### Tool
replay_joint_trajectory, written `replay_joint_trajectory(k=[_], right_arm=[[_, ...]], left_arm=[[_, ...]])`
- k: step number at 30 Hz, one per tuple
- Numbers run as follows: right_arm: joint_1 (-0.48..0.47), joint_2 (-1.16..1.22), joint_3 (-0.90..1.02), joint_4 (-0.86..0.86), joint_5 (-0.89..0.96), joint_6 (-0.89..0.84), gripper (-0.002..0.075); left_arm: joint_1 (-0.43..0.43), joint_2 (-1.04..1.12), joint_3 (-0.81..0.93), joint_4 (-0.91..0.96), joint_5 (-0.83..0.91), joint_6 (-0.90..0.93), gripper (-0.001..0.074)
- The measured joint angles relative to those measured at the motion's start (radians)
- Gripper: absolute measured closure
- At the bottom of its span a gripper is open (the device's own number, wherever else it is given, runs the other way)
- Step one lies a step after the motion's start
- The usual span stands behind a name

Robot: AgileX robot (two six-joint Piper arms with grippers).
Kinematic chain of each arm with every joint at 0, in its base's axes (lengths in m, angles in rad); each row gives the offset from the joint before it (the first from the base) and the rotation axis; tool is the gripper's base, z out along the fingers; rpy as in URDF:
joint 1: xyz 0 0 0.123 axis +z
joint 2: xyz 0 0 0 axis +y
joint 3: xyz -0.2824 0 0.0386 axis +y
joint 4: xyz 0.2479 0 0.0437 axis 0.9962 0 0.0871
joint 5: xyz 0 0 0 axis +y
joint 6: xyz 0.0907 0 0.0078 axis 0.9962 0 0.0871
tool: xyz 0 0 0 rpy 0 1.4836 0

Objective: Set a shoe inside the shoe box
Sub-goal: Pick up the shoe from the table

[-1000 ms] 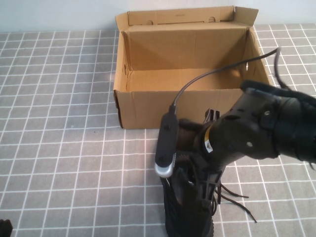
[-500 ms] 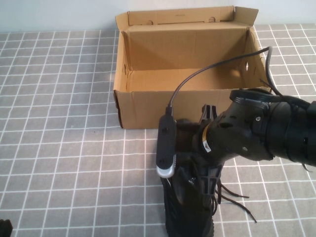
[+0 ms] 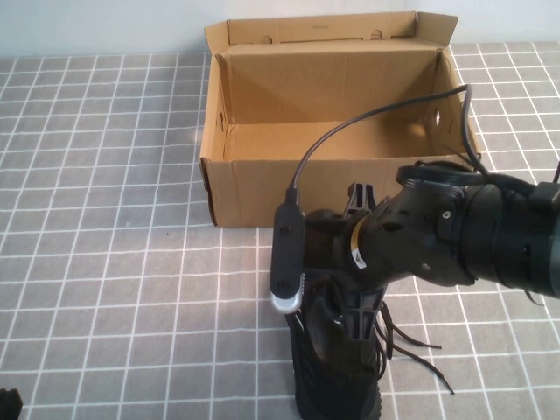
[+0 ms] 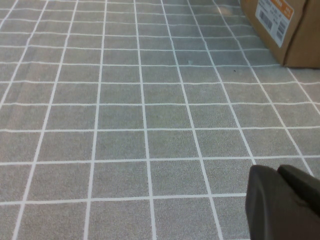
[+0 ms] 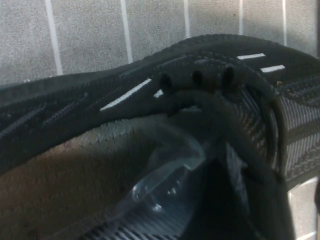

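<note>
Compared with the earlier frames, the right arm has shifted slightly toward the robot's left, settling more squarely over the shoe; the box and the shoe have not moved.

Left side: the left gripper (image 4: 282, 202) is parked near the robot's edge of the counter (image 3: 105, 219), barely entering the high view at the bottom-left corner. Its jaws are pressed together and hold nothing. This arm appears idle, kept well apart from the work zone.

Centre: the shoe box (image 3: 262, 188) stands at the far side of the counter with its lid flap folded back and upright, leaving the cavity exposed to receive the load. Nothing lies inside it.

Centre-right: the shoe (image 3: 337, 394) lies on the counter just in front of the box, heel toward the robot, with loose laces trailing to the right. The task is therefore not yet done.

Right side: the right gripper (image 3: 354, 306) hangs directly above the shoe's collar with its jaws partly open. The right wrist view shows the collar and lace eyelets at close range, with clear film tucked inside the opening. Judged from this pose, the partly open setting prepares a grasp across the collar or side wall; no clamping is visible yet.
</note>
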Motion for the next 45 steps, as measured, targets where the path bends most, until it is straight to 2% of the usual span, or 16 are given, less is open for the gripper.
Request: replay_joint_trajectory(k=[3, 6, 13, 16, 20, 31, 38, 45], right_arm=[[0.000, 0.004, -0.002, 0.000, 0.000, 0.000, 0.0373], [0.000, 0.004, -0.004, 0.000, 0.002, 0.000, 0.0435], [0.000, 0.007, -0.004, 0.010, 0.026, 0.005, 0.0670], [0.000, 0.007, -0.004, 0.023, 0.044, 0.047, 0.0719], [0.000, -0.020, -0.004, 0.042, 0.075, 0.104, 0.0732], [0.040, -0.247, -0.009, 0.166, 0.241, 0.122, 0.0732], [0.042, -0.322, -0.141, 0.254, 0.376, 0.154, 0.0732], [0.042, -0.323, -0.270, 0.265, 0.399, 0.207, 0.0732]], left_arm=[[0.000, 0.000, 0.000, 0.000, 0.000, 0.000, 0.0736], [0.000, 0.000, 0.000, 0.000, 0.000, 0.000, 0.0736], [0.000, 0.000, 0.000, 0.000, 0.000, 0.000, 0.0736], [0.000, 0.000, 0.000, 0.000, 0.000, 0.000, 0.0736], [0.000, 0.000, 0.000, 0.000, 0.000, 0.000, 0.0736], [0.000, 0.000, 0.000, 0.000, 0.000, 0.000, 0.0736], [0.000, 0.000, 0.000, 0.000, 0.000, 0.000, 0.0736], [0.000, 0.000, 0.000, 0.000, 0.000, 0.000, 0.0736]])
